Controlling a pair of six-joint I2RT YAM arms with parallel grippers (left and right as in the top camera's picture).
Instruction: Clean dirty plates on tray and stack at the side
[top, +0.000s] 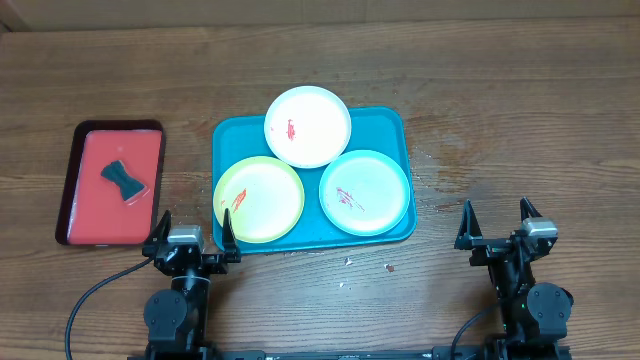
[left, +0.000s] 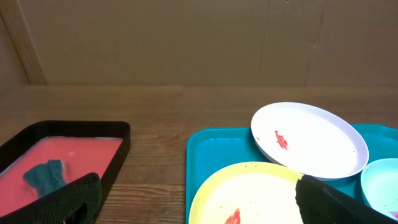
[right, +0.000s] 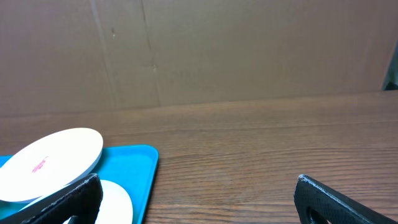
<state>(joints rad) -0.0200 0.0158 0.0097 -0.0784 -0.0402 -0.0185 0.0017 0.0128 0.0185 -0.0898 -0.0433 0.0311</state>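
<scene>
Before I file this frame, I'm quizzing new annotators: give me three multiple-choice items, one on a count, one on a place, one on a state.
1. How many things lie on the teal tray? A) one B) two C) three
2. Where does the dark pad lie? A) on the teal tray B) in the red tray C) on bare wood
3. The left hand is: A) open, empty B) shut on a plate C) shut on the pad

1 C: the white plate, yellow-green plate and mint plate lie there.
2 B: the overhead view shows it on the red floor.
3 A: its fingers stand apart, nothing between.
</scene>
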